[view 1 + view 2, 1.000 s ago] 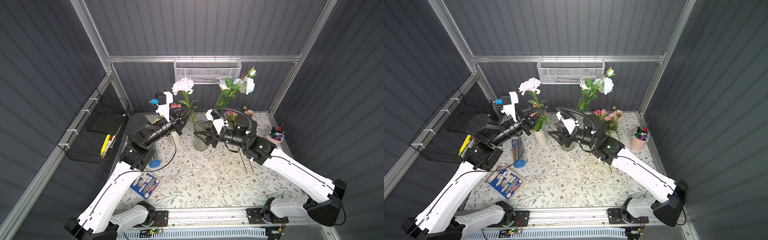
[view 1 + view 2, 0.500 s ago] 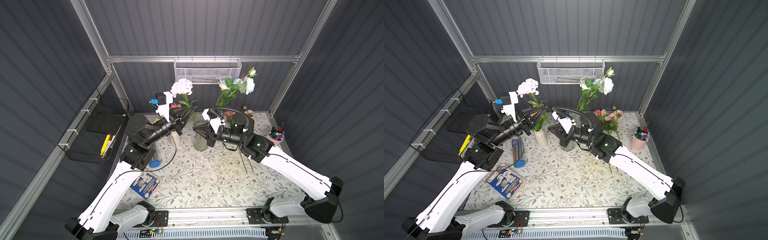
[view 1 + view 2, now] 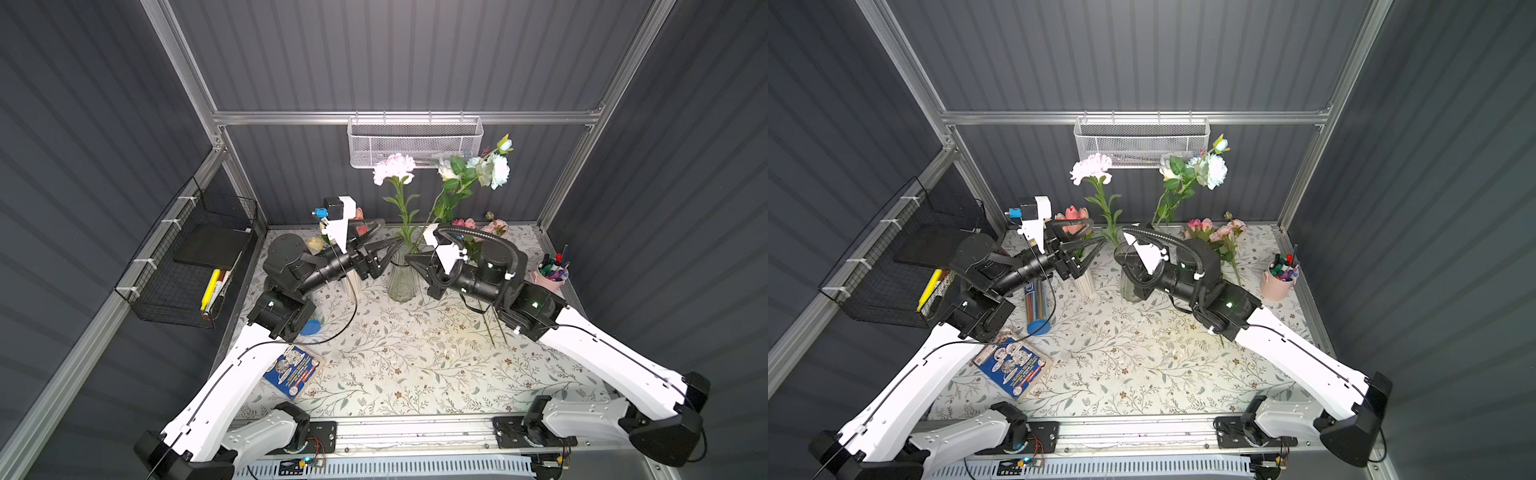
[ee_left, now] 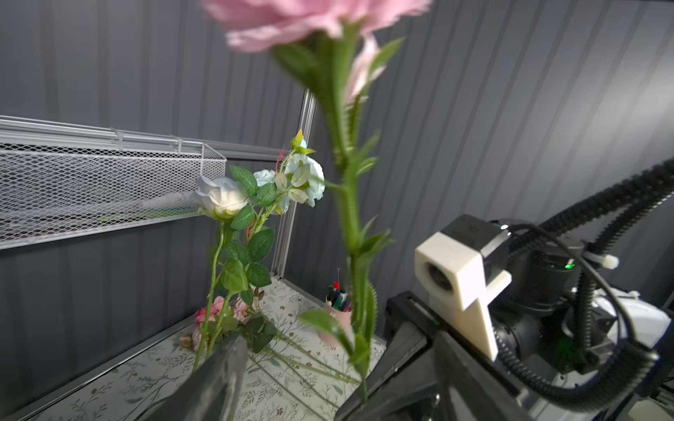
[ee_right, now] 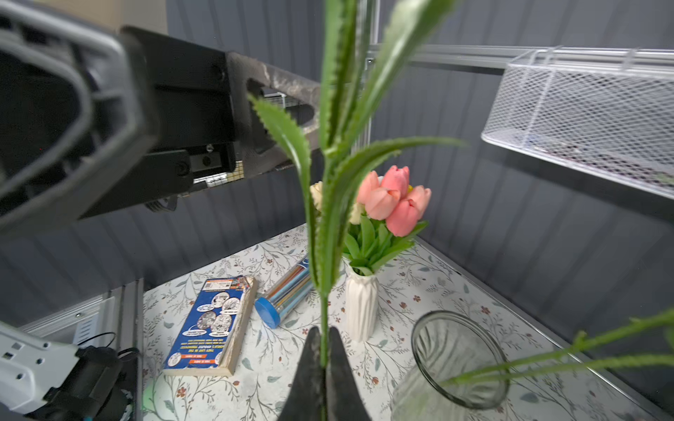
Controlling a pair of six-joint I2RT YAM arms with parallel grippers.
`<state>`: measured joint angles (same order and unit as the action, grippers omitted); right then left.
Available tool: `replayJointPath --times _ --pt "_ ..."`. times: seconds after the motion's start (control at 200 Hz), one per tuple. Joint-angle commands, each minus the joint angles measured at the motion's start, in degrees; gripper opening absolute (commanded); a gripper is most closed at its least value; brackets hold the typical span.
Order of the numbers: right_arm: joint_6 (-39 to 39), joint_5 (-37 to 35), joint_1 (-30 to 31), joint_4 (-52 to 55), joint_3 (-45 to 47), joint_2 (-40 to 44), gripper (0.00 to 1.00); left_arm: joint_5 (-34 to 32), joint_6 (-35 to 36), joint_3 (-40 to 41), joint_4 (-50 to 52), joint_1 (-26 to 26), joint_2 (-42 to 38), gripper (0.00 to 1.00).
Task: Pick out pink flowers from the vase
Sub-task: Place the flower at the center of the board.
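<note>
The left gripper (image 3: 1095,236) has its jaws spread wide and grips nothing. The pink peony (image 3: 392,168) stem rises just past its fingertips. Facing it, the right gripper (image 5: 322,350) is pinched tight on that stem low down, with the bloom high above both. The glass vase (image 3: 401,276) sits just below the right gripper's tips, and white and blue roses (image 3: 494,170) lean out of it. Pink roses (image 3: 494,226) lie behind that arm.

Glass vase (image 3: 401,279) centre; ribbed vase (image 3: 1084,283) left; pen cup (image 3: 551,279) far right.
</note>
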<state>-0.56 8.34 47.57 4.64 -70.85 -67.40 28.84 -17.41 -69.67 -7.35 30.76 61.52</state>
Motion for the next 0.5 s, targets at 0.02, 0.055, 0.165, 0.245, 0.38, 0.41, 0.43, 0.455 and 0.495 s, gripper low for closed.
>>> replayJointPath --times 0.02,0.055,0.165,0.245,0.38,0.41,0.43,0.455,0.495 --pt "-1.64 -9.66 -0.76 2.03 4.72 5.71 0.0 -4.48 7.72 2.25 5.39 0.08 -2.59 0.82" --pt "-1.79 -12.19 -1.09 2.52 6.44 7.29 0.0 -6.75 9.04 3.19 6.28 0.09 -3.0 0.82" --pt "-2.01 -16.36 -3.85 4.22 10.74 12.18 0.0 -10.23 13.45 6.33 6.56 0.07 -3.53 0.83" --pt "-1.75 -17.39 -7.83 4.69 13.36 15.53 0.0 -11.07 15.92 8.75 6.42 0.07 -3.49 0.84" --pt "-2.49 -15.78 -15.9 3.68 17.05 18.3 0.0 -13.87 18.58 14.94 1.89 0.09 -3.72 0.84" --pt "-3.07 -15.59 -17.31 3.14 17.59 18.43 0.0 -13.98 18.85 16.46 1.07 0.08 -3.98 0.84" --pt "-3.4 -15.82 -18.12 2.77 17.9 18.52 0.0 -13.99 18.94 17.43 0.28 0.07 -4.25 0.85" --pt "-3.57 -16.44 -19.1 2.12 18.33 18.66 0.0 -14.03 18.93 18.9 -0.68 0.09 -4.54 0.85" --pt "-3.01 -17.31 -20.42 0.89 19.16 18.91 0.0 -14.1 18.92 21.15 -2.67 0.07 -5.07 0.85"
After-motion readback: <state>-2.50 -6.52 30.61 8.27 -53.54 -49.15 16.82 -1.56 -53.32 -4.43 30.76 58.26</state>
